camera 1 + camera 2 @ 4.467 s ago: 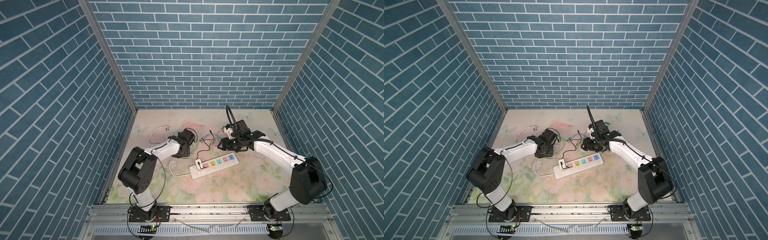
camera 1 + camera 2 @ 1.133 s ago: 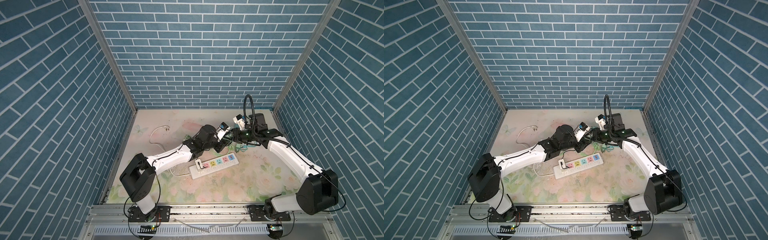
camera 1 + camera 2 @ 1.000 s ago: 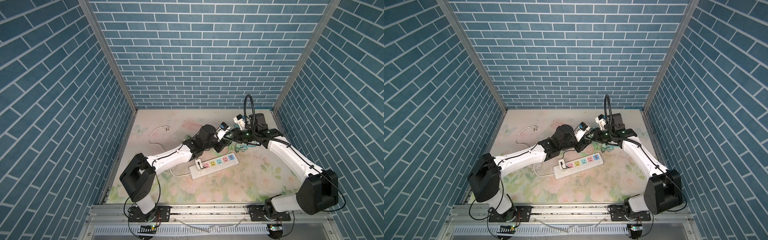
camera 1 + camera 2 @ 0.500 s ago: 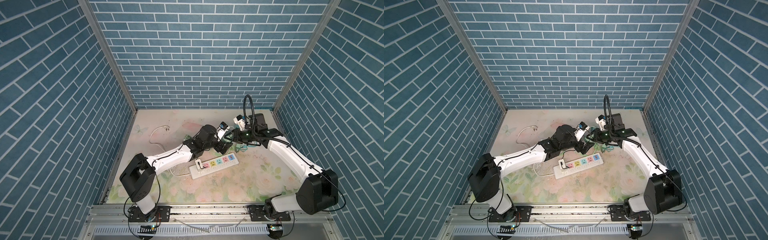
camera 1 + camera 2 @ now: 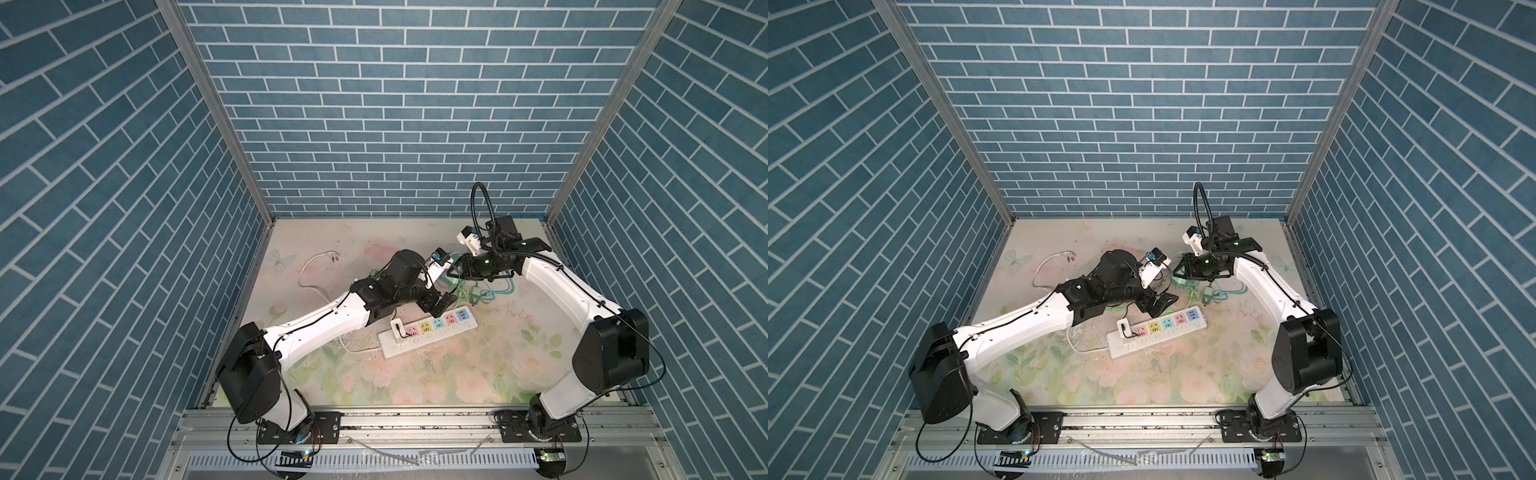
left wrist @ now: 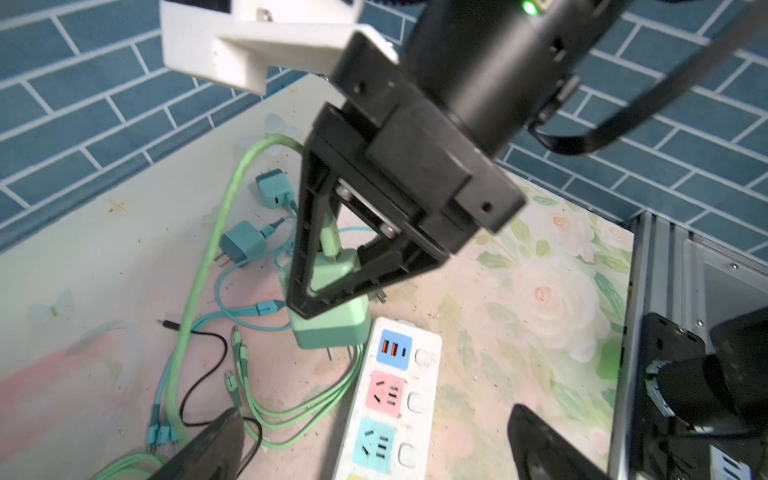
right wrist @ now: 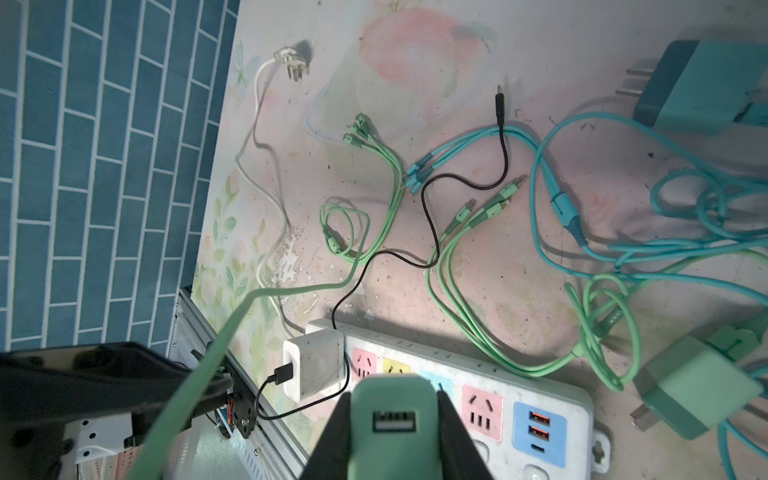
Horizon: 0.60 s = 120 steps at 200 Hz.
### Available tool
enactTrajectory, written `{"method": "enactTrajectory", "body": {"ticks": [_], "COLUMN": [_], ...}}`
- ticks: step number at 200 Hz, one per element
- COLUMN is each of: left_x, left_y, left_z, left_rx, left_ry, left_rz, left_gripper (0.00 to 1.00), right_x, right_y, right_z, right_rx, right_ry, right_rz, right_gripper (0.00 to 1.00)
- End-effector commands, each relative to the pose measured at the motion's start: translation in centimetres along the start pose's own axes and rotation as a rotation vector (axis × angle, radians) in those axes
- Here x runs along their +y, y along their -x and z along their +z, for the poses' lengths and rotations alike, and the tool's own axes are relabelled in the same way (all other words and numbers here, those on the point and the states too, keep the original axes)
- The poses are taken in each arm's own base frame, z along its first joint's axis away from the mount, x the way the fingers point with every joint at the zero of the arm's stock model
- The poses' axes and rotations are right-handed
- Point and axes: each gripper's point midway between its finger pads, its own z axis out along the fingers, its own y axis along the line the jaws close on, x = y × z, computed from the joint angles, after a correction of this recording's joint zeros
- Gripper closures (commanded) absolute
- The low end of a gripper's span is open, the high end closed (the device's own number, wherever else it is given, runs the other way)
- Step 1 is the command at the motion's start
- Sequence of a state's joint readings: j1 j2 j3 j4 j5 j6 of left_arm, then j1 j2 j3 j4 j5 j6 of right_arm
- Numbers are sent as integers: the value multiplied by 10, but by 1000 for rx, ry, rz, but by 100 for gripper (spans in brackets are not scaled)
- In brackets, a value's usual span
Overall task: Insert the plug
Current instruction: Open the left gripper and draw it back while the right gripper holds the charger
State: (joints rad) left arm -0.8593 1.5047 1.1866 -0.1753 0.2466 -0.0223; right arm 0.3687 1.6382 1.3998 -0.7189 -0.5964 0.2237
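Plug [image 7: 392, 440] stays clenched in right gripper [image 7: 392, 397]; left gripper [image 6: 374, 411] has opened wide, released.

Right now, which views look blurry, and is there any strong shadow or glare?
Right wrist view: the held green charger and the green cable up close are soft; the loose cables beyond are sharp, with shadow along the power strip. Left wrist view: the right gripper is slightly blurred, the left gripper's fingers dark smears. Both top views: sharp, evenly lit, no glare.
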Motion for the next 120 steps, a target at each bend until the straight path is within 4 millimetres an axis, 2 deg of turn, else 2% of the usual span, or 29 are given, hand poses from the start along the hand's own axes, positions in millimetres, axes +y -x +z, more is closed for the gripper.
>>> {"method": "enactTrajectory", "body": {"ticks": [1, 27, 62, 80, 101, 120], "left_x": [-15, -12, 11, 21, 32, 43], "left_y": [-37, -45, -65, -78, -93, -109], "left_z": [-15, -41, -76, -88, -98, -107], "left_rx": [114, 85, 89, 109, 134, 158], "left_ry": [-59, -9, 163, 233, 318, 400], "left_rz": [-33, -65, -143, -189, -251, -328], "left_gripper": [0, 0, 0, 0, 0, 0], "right_x": [6, 8, 36, 47, 47, 46], "right_y": [1, -15, -45, -53, -56, -65], "right_z": [3, 25, 57, 68, 76, 83], "right_rx": [40, 106, 174, 164, 135, 104], "right_ry": [4, -47, -30, -37, -55, -42], "right_rz": [-118, -241, -415, -508, -550, -624], "right_gripper": [100, 100, 100, 100, 100, 100]}}
